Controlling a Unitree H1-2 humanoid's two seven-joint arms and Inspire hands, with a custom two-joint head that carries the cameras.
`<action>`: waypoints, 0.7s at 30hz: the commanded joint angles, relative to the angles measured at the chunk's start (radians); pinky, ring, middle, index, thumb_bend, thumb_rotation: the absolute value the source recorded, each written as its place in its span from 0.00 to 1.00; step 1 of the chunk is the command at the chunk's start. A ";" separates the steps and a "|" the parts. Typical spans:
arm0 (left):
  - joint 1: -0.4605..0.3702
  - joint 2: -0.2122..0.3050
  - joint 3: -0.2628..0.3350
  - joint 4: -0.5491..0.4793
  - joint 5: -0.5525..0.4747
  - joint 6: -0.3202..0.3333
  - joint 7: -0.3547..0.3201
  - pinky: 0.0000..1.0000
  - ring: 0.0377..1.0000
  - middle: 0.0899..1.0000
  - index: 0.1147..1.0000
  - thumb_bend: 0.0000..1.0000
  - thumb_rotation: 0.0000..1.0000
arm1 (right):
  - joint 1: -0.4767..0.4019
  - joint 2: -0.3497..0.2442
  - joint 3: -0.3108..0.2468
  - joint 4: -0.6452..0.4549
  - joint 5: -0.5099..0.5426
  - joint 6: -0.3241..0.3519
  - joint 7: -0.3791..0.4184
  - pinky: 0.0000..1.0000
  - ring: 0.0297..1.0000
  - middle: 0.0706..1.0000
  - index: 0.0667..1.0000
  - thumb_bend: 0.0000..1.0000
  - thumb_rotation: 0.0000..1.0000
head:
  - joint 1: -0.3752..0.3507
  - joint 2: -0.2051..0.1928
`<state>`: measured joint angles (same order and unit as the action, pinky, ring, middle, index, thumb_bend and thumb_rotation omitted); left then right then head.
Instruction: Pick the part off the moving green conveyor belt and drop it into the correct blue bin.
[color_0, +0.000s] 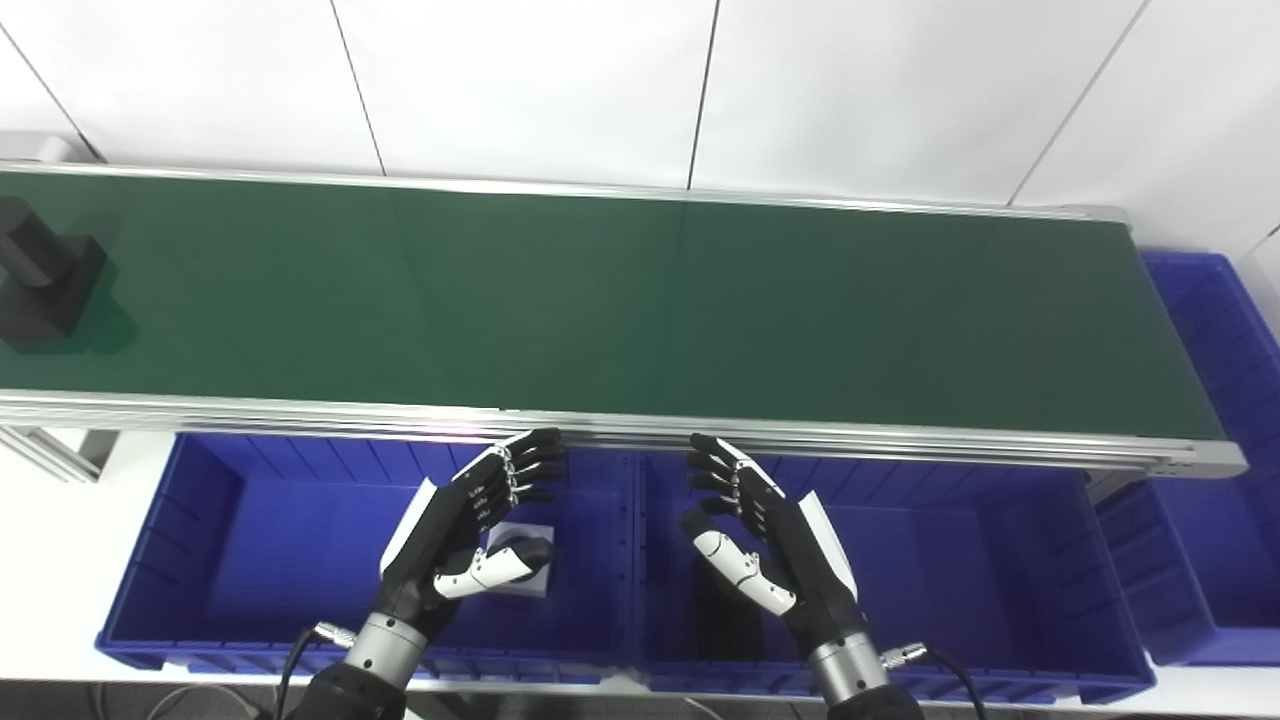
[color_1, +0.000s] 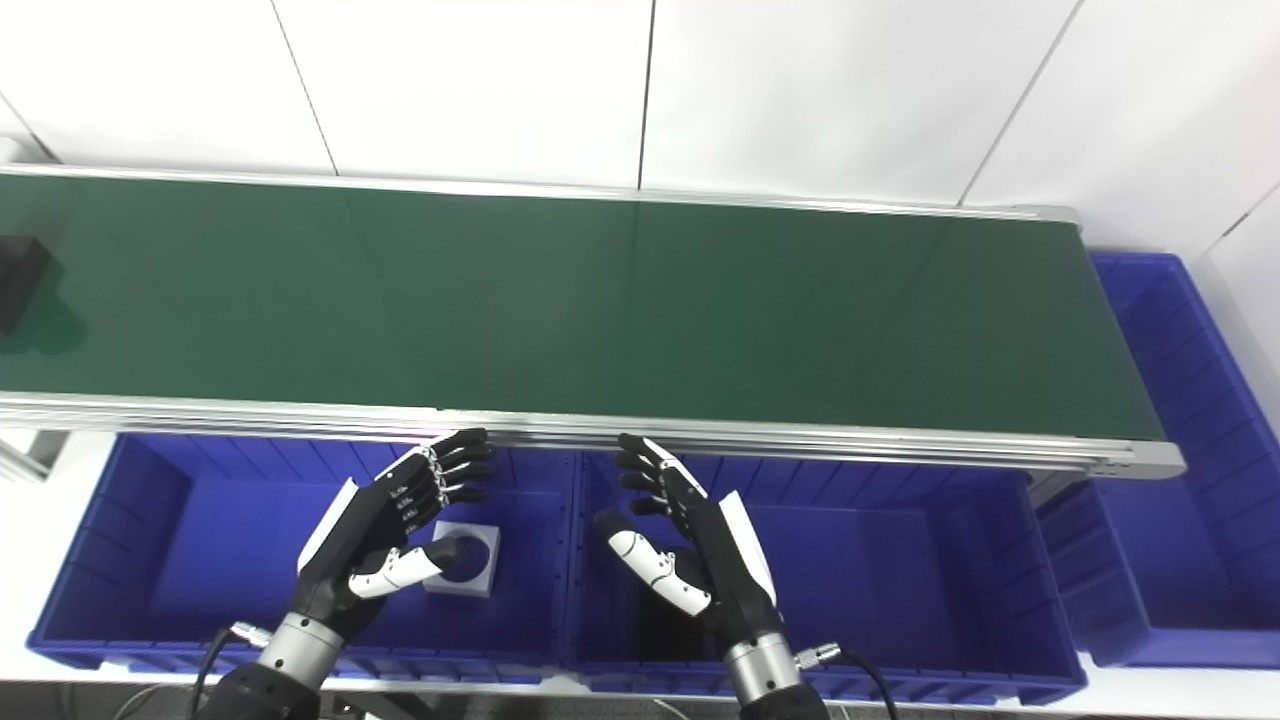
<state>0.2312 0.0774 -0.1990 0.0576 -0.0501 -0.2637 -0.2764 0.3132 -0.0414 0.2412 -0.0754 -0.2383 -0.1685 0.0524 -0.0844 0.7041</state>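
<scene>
A black part (color_0: 40, 275), a block with a round stub on top, sits on the green conveyor belt (color_0: 620, 300) at the far left; in the right eye view only its edge (color_1: 18, 280) shows. My left hand (color_0: 470, 530) is open and empty above the left blue bin (color_0: 220, 520). My right hand (color_0: 765, 530) is open and empty above the middle blue bin (color_0: 960, 560). Both hands hover just in front of the belt's near rail, palms facing each other, far from the part.
A white square part with a round hole (color_1: 462, 560) lies in the left bin, partly behind my left thumb. A dark part (color_1: 665, 625) lies in the middle bin under my right hand. A third blue bin (color_0: 1215, 450) stands at the belt's right end.
</scene>
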 joint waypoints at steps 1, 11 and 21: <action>-0.010 -0.013 -0.003 0.001 -0.008 -0.044 0.004 0.73 0.78 0.80 0.80 0.94 0.51 | -0.008 -0.001 -0.001 -0.006 0.009 -0.072 -0.011 0.73 0.81 0.84 0.87 0.43 0.66 | 0.038 -0.029; -0.018 -0.035 -0.009 0.083 -0.011 -0.096 -0.003 0.77 0.80 0.80 0.80 0.93 0.47 | -0.018 -0.012 -0.014 0.064 0.019 -0.139 -0.018 0.72 0.80 0.84 0.88 0.41 0.65 | 0.095 -0.123; -0.052 -0.042 -0.010 0.177 -0.014 -0.153 -0.010 0.79 0.82 0.81 0.80 0.93 0.44 | -0.050 -0.016 -0.025 0.152 0.033 -0.211 -0.025 0.70 0.80 0.83 0.86 0.43 0.65 | 0.132 -0.206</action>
<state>0.1993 0.0454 -0.2058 0.2428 -0.0589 -0.3684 -0.2816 0.2737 -0.0581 0.2210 0.0911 -0.2188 -0.3095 0.0345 0.0474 0.4971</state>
